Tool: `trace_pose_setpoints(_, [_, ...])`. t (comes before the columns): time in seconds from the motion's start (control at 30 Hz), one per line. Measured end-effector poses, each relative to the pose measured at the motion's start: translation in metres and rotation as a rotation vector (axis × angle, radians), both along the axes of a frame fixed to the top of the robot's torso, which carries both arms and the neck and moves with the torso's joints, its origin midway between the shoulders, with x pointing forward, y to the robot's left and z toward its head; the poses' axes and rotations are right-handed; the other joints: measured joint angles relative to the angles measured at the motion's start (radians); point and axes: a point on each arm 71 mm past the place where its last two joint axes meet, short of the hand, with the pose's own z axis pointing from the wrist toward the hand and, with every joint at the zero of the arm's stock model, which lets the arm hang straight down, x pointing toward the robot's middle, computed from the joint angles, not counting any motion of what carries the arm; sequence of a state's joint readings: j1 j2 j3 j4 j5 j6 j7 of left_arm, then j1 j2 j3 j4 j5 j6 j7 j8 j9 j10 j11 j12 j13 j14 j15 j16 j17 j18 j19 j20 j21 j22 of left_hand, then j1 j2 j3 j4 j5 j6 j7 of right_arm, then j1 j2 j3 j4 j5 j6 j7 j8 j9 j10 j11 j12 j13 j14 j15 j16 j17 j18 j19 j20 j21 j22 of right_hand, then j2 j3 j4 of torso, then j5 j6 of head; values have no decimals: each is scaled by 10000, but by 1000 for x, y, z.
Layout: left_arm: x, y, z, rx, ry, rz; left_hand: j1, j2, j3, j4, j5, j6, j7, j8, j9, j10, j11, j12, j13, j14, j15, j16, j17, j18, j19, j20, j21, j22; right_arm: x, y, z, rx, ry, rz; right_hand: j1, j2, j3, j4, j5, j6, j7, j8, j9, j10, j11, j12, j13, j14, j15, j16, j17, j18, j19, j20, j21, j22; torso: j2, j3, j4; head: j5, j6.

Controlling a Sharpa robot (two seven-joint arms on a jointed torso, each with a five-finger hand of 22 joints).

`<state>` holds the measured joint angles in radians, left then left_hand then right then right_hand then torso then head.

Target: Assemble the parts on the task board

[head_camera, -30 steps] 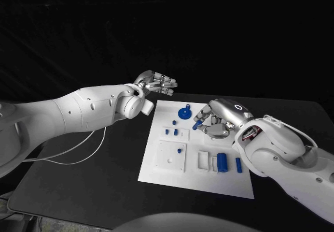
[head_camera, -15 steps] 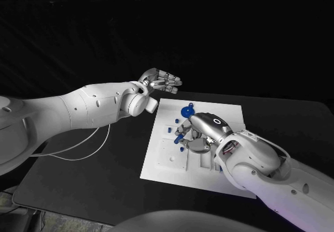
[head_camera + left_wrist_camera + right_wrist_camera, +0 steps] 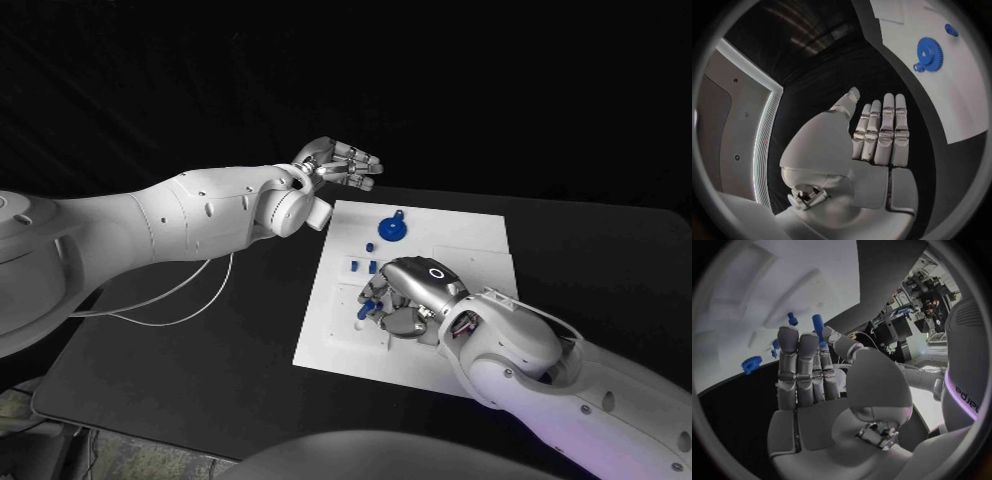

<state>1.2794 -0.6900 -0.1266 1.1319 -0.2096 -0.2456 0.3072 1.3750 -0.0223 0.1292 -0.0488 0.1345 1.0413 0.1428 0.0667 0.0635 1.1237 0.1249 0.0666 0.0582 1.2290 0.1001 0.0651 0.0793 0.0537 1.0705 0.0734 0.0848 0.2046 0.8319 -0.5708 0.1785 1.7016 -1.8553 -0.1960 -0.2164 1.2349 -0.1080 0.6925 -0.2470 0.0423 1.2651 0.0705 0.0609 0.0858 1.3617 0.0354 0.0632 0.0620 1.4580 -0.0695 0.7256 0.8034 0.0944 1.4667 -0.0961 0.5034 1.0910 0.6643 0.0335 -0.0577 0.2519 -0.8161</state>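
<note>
Parts are seen lying on the task board | blue peg is pinched at the right hand fingertips, low over the board's middle | blue gear lies near the board's far edge | left hand is held flat, fingers together, empty, beyond the board's far corner.
</note>
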Motion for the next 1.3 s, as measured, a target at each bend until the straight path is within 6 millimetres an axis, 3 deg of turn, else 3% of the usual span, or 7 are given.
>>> trace_pose_setpoints(1.3, [0,0,0,-6,15,-27,0,0,0,0,0,0,0,0,0,0,0,0,0,0,0,0,0,0,0,0,0,2,-4,4,-16,-471,103,237,-16,18,-43,-43,41,14,34,2,-1,17,16,42,1,17,17,-37,45,1,1,3,-1,22,-2,-8,2,52,-92])
